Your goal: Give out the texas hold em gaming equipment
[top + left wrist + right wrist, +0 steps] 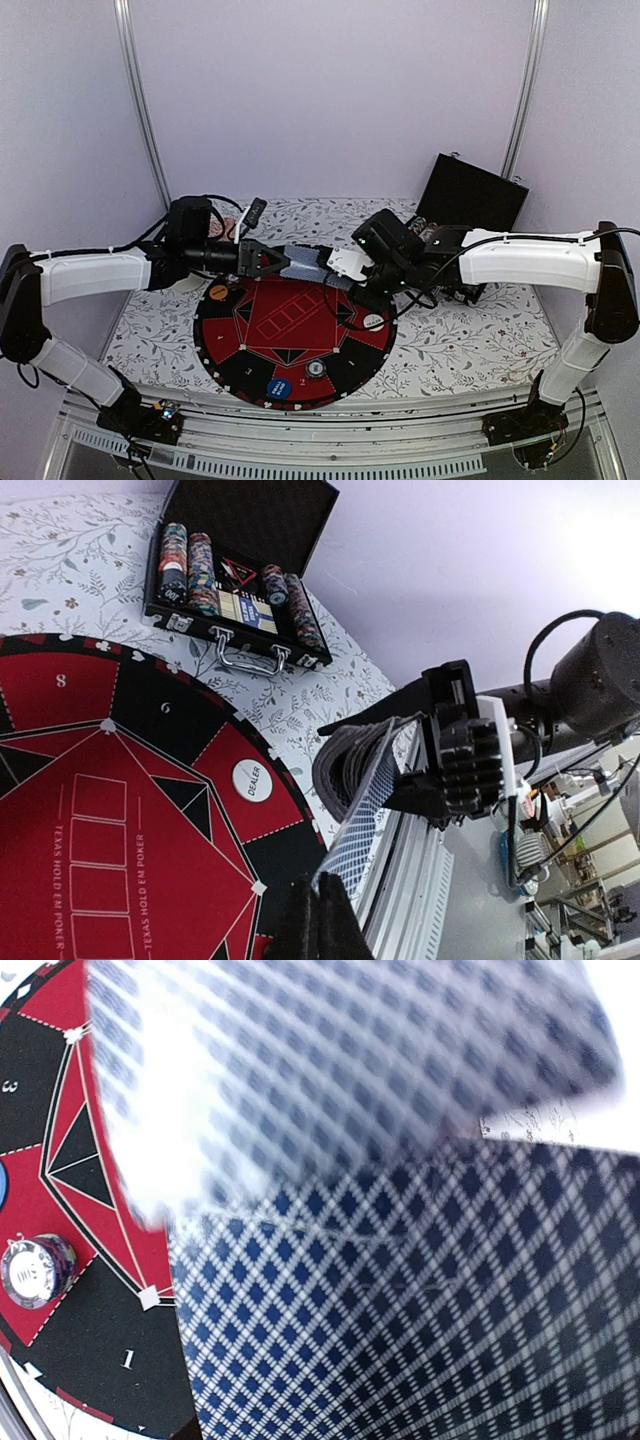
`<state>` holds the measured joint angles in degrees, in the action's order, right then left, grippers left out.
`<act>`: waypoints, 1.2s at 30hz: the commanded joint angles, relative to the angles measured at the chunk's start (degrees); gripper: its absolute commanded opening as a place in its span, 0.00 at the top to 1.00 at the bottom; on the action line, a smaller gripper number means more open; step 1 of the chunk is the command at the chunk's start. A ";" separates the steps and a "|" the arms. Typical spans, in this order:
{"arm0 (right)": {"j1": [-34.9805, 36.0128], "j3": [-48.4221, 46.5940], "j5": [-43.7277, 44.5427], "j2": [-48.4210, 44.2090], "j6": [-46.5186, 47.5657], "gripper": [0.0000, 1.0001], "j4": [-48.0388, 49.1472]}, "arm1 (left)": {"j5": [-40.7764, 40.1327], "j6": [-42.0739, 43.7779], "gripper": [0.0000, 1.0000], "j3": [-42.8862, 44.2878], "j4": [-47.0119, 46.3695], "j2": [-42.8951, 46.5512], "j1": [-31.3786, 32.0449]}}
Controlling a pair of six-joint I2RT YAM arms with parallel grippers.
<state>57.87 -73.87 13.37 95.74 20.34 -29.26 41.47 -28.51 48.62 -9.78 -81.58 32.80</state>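
Observation:
My left gripper (272, 262) is shut on one edge of a single playing card (362, 825) with a blue-checked back. The card's other end still lies against the deck (348, 760). That deck is bent into a curve and my right gripper (345, 268) is shut on it, above the far edge of the round red and black poker mat (290, 335). In the right wrist view the card backs (400, 1290) fill most of the frame and hide the fingers. On the mat lie an orange disc (218, 293), a white DEALER disc (252, 780), a blue disc (280, 388) and a striped chip (35, 1268).
An open black case (240, 580) holding rows of poker chips stands at the back right of the flower-patterned tablecloth (450, 345). The two arms meet over the far side of the mat. A metal rail (330, 420) runs along the near table edge.

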 commanded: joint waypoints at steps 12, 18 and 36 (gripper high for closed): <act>-3.47 2.38 -1.24 -3.09 0.15 0.56 3.77 | -8.81 -9.33 1.00 -14.66 25.76 21.90 -18.19; -3.51 3.64 -2.27 -4.60 1.12 0.56 5.56 | -9.68 -4.72 1.00 -15.69 34.96 20.03 -24.01; -3.49 6.00 -3.17 -7.63 2.51 0.56 7.10 | -25.09 8.34 1.00 -5.18 48.50 5.28 -28.61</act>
<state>54.68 -68.58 11.18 90.11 22.24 -23.92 22.11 -25.91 39.64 33.85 -73.17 4.80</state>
